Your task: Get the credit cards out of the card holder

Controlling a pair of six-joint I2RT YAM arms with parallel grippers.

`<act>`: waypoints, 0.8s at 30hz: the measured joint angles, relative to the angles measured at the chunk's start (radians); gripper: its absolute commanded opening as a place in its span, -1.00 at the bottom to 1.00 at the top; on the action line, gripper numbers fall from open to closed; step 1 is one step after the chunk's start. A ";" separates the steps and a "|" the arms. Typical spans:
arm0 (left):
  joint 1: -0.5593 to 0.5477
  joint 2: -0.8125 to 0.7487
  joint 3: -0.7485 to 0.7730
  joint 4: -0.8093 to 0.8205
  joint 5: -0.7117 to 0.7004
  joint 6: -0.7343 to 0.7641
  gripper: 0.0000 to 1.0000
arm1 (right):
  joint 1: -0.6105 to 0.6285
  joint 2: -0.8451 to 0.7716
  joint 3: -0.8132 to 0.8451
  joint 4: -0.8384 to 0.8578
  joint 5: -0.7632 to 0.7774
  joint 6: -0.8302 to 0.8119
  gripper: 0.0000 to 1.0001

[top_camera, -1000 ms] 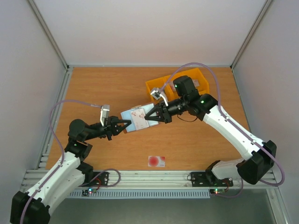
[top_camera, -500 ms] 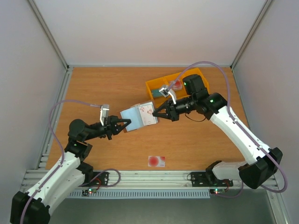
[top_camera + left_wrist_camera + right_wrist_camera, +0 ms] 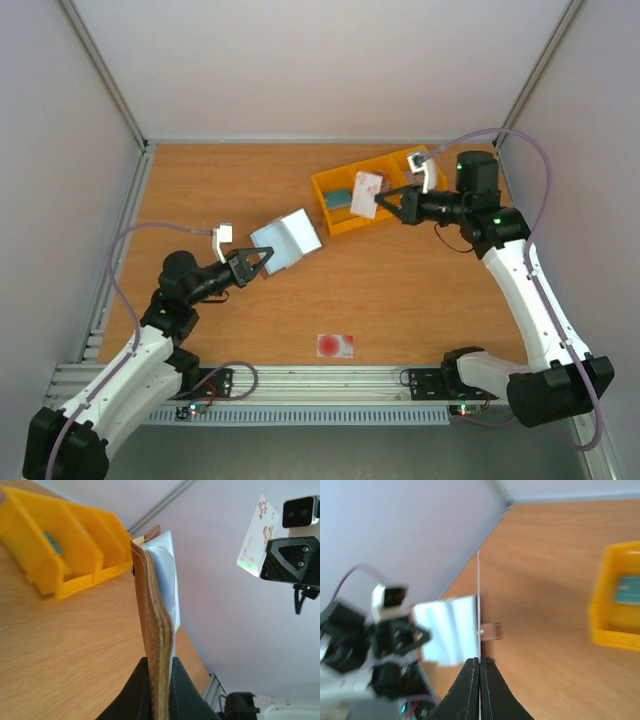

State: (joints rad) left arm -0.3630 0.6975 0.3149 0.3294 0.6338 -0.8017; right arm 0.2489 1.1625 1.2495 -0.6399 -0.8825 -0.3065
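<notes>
The left gripper (image 3: 258, 263) is clamped on the lower edge of the small brown leather bifold card holder (image 3: 286, 238). It holds it up off the wooden table (image 3: 200, 190), to the left of the yellow three-part plastic bin (image 3: 343, 226) and apart from it. From the left wrist, the card holder (image 3: 156, 645) stands nearly upright and edge-on between the two black fingers. Its grey-blue lining shows along one side and its little brown snap tab (image 3: 152, 531) is at the top.

The right gripper (image 3: 388, 203) is closed on a thin pale plastic credit card (image 3: 368, 194) with red markings. It grips the card by one edge and holds it in the air; seen from above, the card hangs over the left half of the bin, clear of the card holder. From the right wrist this card (image 3: 479, 600) is only a fine upright line rising from the pinched tips, with the bin (image 3: 615, 605) off to one side of it and the card holder (image 3: 450, 635) behind it.

A second credit card (image 3: 335, 346), pale with a red round spot, lies flat on the table well in front of the bin, toward the near edge and away from both grippers. A small blue-green thing (image 3: 338, 200) sits in the bin's left compartment; what it is cannot be told
</notes>
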 measured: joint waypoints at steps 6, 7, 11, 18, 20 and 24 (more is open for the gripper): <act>0.016 0.000 -0.001 -0.092 -0.085 -0.007 -1.00 | -0.215 0.064 -0.091 0.272 0.171 0.394 -0.98; 0.018 0.000 -0.001 -0.101 -0.093 -0.010 -0.99 | -0.237 0.095 -0.105 0.326 0.216 0.455 -0.98; 0.028 -0.014 -0.005 -0.119 -0.109 -0.018 -0.99 | -0.276 0.260 -0.127 0.521 0.408 0.663 -0.98; 0.051 -0.040 -0.013 -0.121 -0.121 -0.026 -0.99 | -0.278 0.539 -0.045 0.671 0.654 0.863 -0.98; 0.056 -0.042 -0.018 -0.121 -0.123 -0.026 -1.00 | -0.278 0.599 -0.010 0.689 0.698 0.896 -0.98; 0.061 -0.043 -0.024 -0.121 -0.125 -0.026 -0.99 | -0.283 0.691 0.056 0.706 0.747 0.946 -0.98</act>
State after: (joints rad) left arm -0.3019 0.6540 0.2913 0.2089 0.5087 -0.8272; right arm -0.0338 1.8534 1.3060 0.0658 -0.1360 0.6395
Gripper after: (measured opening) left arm 0.046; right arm 0.016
